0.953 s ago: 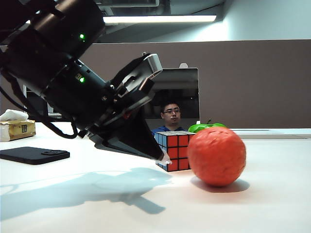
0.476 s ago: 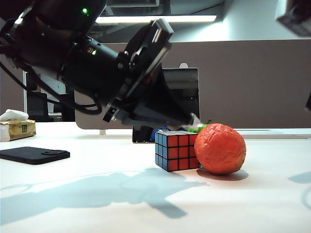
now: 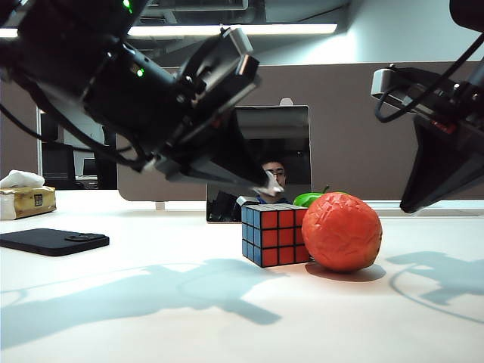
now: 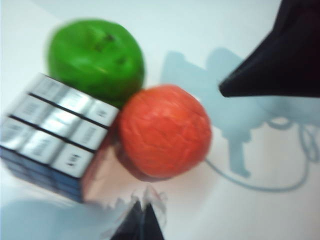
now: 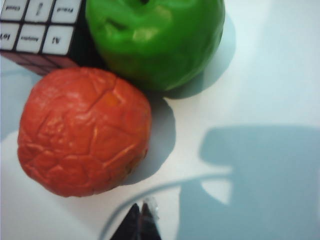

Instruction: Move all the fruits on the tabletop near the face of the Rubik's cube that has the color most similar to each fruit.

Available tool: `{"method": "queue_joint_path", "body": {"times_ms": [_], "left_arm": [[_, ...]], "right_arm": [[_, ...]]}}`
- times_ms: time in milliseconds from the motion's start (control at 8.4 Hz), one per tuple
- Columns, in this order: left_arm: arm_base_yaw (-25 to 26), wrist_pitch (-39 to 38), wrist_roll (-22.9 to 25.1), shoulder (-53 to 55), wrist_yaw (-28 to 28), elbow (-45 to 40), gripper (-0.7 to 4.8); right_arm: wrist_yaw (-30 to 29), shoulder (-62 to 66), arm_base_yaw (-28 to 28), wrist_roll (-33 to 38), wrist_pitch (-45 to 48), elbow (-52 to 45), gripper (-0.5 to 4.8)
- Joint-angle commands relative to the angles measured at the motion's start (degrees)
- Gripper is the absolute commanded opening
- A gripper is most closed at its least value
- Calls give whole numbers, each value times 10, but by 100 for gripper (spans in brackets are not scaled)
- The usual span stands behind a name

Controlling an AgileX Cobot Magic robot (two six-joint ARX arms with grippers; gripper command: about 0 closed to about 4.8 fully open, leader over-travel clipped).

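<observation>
The Rubik's cube (image 3: 274, 234) stands on the white tabletop (image 3: 423, 333), showing red and blue sides. The wrinkly orange-red fruit (image 3: 342, 231) rests against its red face. Behind both, only a sliver of the green apple (image 3: 310, 199) shows. My left gripper (image 3: 268, 185) hangs shut and empty just above the cube. My right gripper (image 3: 408, 206) is shut and empty in the air, to the right of the orange fruit. In the left wrist view the apple (image 4: 95, 60), orange fruit (image 4: 165, 131) and cube (image 4: 55, 135) cluster beyond the shut left gripper (image 4: 142, 205). The right gripper (image 5: 141, 207) is close to the orange fruit (image 5: 82, 132), with the apple (image 5: 155, 40) and cube (image 5: 37, 25) beyond.
A black phone (image 3: 53, 241) lies at the left of the table and a tissue box (image 3: 26, 198) behind it. A monitor (image 3: 280, 144) and a partition wall stand behind the table. The right arm (image 4: 280, 55) shows in the left wrist view.
The orange fruit has ended up against the cube's red face. My left gripper rose from table level to above the cube. My right arm came into view at the right.
</observation>
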Motion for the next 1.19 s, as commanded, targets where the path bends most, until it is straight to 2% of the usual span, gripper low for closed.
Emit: {"method": "queue_joint_path", "body": {"times_ms": [119,596,953,1072,1191], "left_arm": [[0,-75,30,-72,-38,1,-5],[0,-168,31,-118,-35,1,-5],[0,-167,31,-123,-34,1,-5],[0,-167,29,-123,-33,1,-5],[0,-168,29,-123,-33,1,-5]], "right_arm": [[-12,19,0,1,43,2,-1],[-81,50,1,15,70,3,-1],[-110,50,7,15,70,3,-1],[-116,51,18,15,70,3,-1],[-114,78,53,15,75,3,-1]]}}
